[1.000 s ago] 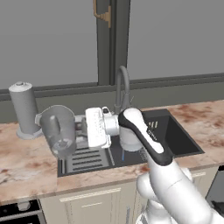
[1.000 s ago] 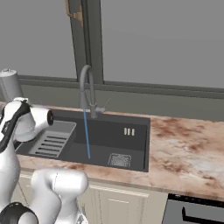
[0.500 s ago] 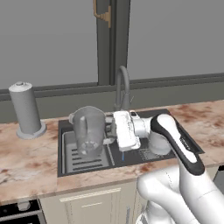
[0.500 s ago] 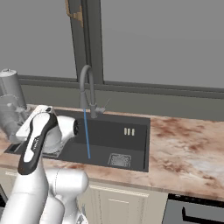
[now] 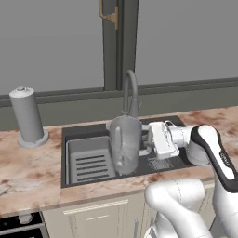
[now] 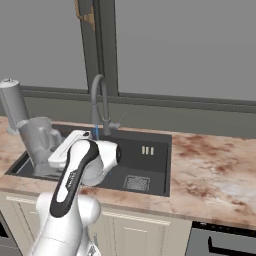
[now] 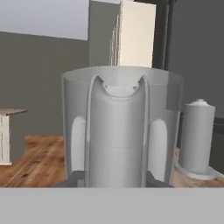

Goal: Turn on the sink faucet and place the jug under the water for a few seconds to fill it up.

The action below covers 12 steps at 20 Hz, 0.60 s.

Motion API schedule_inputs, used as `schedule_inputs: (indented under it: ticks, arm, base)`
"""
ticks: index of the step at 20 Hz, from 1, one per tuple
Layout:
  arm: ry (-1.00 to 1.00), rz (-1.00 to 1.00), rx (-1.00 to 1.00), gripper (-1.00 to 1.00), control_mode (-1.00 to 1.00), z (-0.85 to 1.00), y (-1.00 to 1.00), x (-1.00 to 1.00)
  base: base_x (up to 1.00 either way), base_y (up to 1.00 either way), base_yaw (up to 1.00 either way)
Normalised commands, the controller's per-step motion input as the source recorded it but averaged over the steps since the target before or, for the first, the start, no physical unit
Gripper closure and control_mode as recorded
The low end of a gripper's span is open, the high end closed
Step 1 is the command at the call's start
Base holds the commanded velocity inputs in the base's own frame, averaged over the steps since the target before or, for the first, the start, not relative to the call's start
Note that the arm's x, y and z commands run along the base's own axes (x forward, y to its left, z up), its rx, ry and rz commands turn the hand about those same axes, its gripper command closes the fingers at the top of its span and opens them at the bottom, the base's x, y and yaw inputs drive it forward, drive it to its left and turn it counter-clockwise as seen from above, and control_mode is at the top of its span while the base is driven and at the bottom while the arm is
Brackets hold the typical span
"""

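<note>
Marble-patterned counter (image 5: 28, 167) ran either side of the dark sink (image 5: 79, 132), below a grey window wall. No writing was legible. The gripper (image 5: 145, 141) pinched the jug (image 5: 125, 144) by its handle, upright over the sink, just before the faucet (image 5: 130, 90). A grey canister (image 5: 28, 115) stood far left.

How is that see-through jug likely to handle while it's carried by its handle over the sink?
The jug looks rigid and glass-like, so probably fragile if knocked against the faucet. Being tall and held from one side by the claw, it may tilt, and would grow heavier once filled.
</note>
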Motion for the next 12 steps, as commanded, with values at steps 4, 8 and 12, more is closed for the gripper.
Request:
schedule_inputs:
  ticks: [4,8,12]
  arm:
    - [0.21,0.00,0.00,1.00,-1.00,-0.53,-0.96,0.37]
    - [0.19,0.00,0.00,1.00,-1.00,-0.46,-0.97,0.43]
    - [0.22,0.00,-0.02,1.00,-1.00,-0.39,-0.80,0.58]
  base:
    - [0.00,0.00,0.00]
    - [0.00,0.00,0.00]
    - [0.00,0.00,0.00]
